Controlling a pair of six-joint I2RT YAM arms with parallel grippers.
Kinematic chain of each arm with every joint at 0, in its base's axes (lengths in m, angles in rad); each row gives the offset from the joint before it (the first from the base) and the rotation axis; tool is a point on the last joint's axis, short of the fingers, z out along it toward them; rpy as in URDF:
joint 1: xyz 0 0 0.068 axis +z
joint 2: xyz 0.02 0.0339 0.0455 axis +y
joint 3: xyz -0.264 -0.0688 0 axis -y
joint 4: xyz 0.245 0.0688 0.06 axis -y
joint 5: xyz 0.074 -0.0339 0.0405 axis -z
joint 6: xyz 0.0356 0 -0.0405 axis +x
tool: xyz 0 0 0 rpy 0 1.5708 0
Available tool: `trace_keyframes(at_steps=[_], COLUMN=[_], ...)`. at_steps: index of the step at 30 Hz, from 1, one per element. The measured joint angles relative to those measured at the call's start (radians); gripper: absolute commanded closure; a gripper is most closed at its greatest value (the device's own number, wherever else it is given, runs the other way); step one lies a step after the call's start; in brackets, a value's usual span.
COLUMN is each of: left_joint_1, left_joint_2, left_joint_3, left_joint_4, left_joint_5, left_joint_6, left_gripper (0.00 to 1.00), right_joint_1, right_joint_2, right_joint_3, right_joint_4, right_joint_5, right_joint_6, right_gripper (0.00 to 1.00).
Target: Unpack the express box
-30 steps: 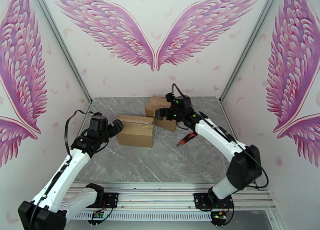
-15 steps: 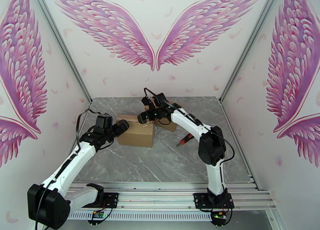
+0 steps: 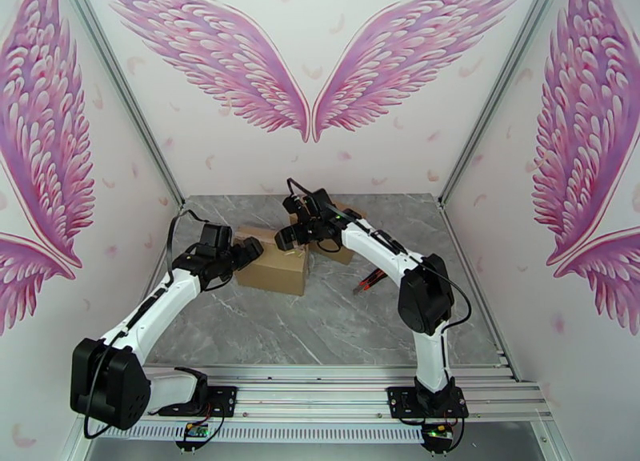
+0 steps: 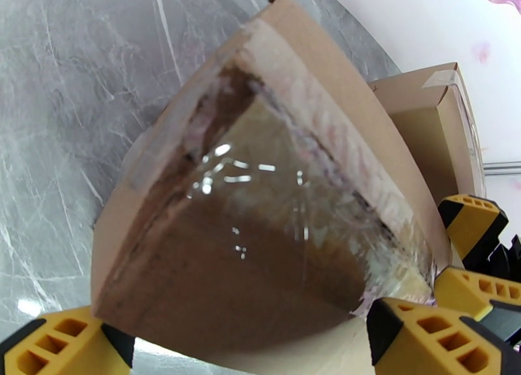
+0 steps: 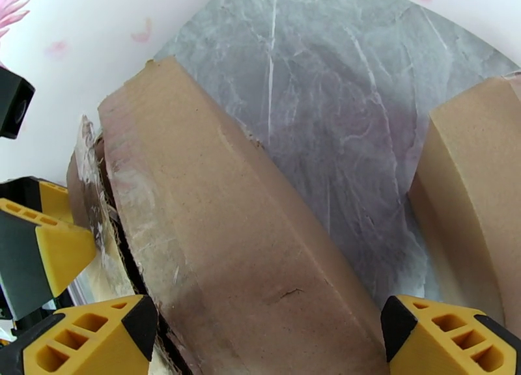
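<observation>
The express box [image 3: 276, 269] is a brown carton sealed with clear tape, lying left of the table's middle. My left gripper [image 3: 249, 251] is open at its left end. In the left wrist view the taped end [image 4: 260, 194] fills the space between the yellow fingers [image 4: 65, 344]. My right gripper [image 3: 287, 239] hovers open over the box's top near its rear edge. In the right wrist view its fingers [image 5: 449, 337] straddle the box [image 5: 247, 252], with the left gripper's yellow finger [image 5: 45, 246] at the far end.
A second brown carton [image 3: 340, 250] lies behind and to the right, partly hidden by the right arm, and shows as carton [image 4: 430, 109] and carton [image 5: 475, 194] in the wrist views. A red-handled tool [image 3: 370, 280] lies on the grey marble table [image 3: 320, 326]. Walls close three sides.
The right arm swung left from the rear carton to above the express box. The left gripper pushed forward to the box's left end.
</observation>
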Motion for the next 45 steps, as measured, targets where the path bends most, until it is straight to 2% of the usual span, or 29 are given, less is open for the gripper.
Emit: trace_keyframes(at_steps=[6, 15, 18, 23, 31, 45], left_joint_1=[0.020, 0.022, 0.001, -0.071, -0.156, -0.165], left_joint_2=[0.088, 0.231, 0.236, 0.236, 0.236, 0.254], left_joint_3=[0.132, 0.367, 0.413, 0.477, 0.485, 0.450], left_joint_4=[-0.034, -0.152, -0.235, -0.370, -0.507, -0.539], left_joint_5=[0.020, 0.039, -0.020, -0.178, -0.381, -0.475], left_joint_6=[0.065, 0.164, 0.196, 0.233, 0.242, 0.237], left_gripper=[0.01, 0.01, 0.01, 0.01, 0.01, 0.02], right_joint_1=[0.026, 0.165, 0.192, 0.217, 0.230, 0.251], right_joint_2=[-0.140, -0.262, -0.282, -0.286, -0.292, -0.235], right_joint_3=[-0.182, -0.373, -0.415, -0.438, -0.524, -0.516], right_joint_4=[0.018, 0.108, 0.175, 0.278, 0.403, 0.418], right_joint_5=[-0.011, -0.011, -0.013, -0.011, 0.056, 0.103], right_joint_6=[0.059, 0.211, 0.270, 0.340, 0.425, 0.504], right_gripper=[0.13, 0.16, 0.17, 0.25, 0.31, 0.38])
